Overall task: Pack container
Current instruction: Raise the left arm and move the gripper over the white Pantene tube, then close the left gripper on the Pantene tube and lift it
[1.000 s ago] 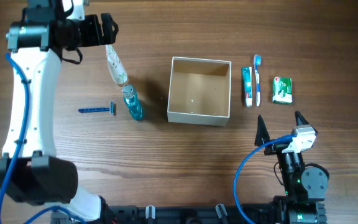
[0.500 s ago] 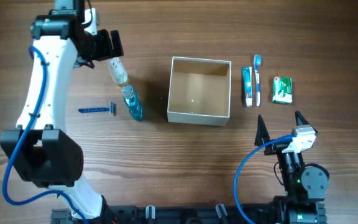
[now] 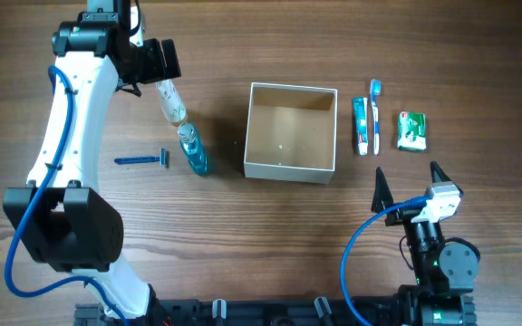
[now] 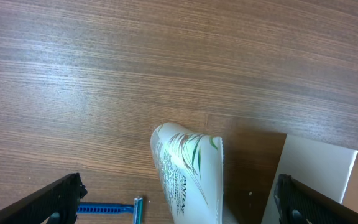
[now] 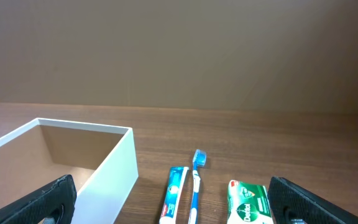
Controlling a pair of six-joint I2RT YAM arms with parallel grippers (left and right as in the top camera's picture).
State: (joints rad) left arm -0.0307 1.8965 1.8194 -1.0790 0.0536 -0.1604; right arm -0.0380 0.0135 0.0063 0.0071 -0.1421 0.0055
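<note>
The container [image 3: 291, 93], a square white box with a tan inside, stands open-topped mid-table; its wall shows as the container [image 4: 319, 171] and the container [image 5: 114, 171] in the wrist views. My left gripper [image 3: 161, 65] hovers open over the far end of a white shampoo tube [image 3: 169, 100]. In the left wrist view that tube [image 4: 188, 180] lies between the fingers of the left gripper [image 4: 179, 190], untouched. My right gripper [image 3: 409, 181] stands open near the front edge, empty; the right gripper [image 5: 169, 190] faces the items beside the box.
A blue bottle [image 3: 193, 150] and a blue razor [image 3: 141, 160] lie left of the box; the razor [image 4: 110, 208] also shows under the left wrist. Right of the box lie toothpaste [image 3: 361, 127], a toothbrush [image 3: 375, 113] and a green packet [image 3: 411, 131].
The left arm has come down and its gripper has settled over the tube's far end. The right arm and all items have stayed put.
</note>
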